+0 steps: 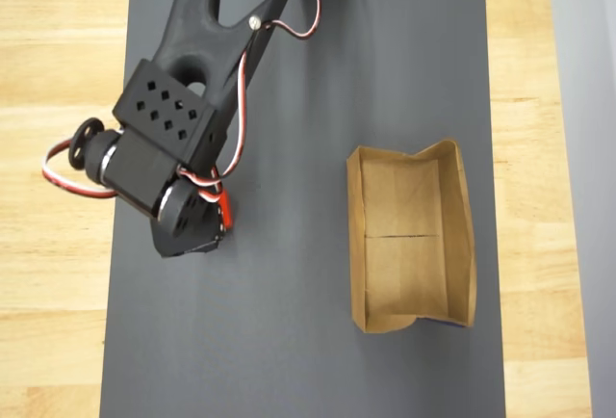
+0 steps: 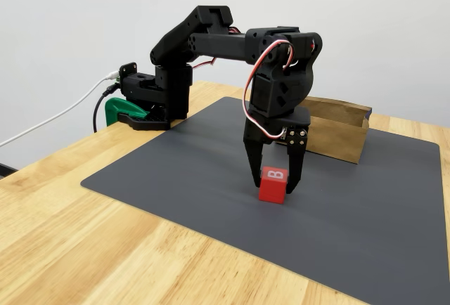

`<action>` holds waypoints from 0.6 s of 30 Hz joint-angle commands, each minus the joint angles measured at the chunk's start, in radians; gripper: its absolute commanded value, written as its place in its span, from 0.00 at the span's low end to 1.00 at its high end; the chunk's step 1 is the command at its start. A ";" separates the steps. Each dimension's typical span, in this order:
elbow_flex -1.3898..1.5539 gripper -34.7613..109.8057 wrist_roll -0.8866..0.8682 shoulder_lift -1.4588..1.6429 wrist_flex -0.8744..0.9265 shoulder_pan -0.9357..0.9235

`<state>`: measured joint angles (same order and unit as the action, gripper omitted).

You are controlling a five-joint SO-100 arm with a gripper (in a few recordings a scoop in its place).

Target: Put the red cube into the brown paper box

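The red cube (image 2: pixel 273 184), with a whitish letter mark on its top face, rests on the dark grey mat. My black gripper (image 2: pixel 274 181) points straight down over it, one finger pressed close against each side, shut on the cube. From overhead the gripper (image 1: pixel 197 225) hides most of the cube, and just a red sliver of the cube (image 1: pixel 227 212) shows at its right edge. The brown paper box (image 1: pixel 357 245) lies open and empty on the mat's right half, well clear of the gripper. In the fixed view the box (image 2: pixel 337 136) stands behind the gripper.
The grey mat (image 1: pixel 289 341) covers a light wooden table (image 1: pixel 48 341). The arm's base (image 2: pixel 151 98) is clamped at the mat's far edge with a green clamp, and white cables trail off to the left. Bare mat lies between the gripper and the box.
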<state>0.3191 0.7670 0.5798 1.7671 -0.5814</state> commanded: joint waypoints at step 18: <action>0.546 0.24 -0.107 0.638 -0.305 0.049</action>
<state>0.7961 0.6642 1.0769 1.5294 -0.5384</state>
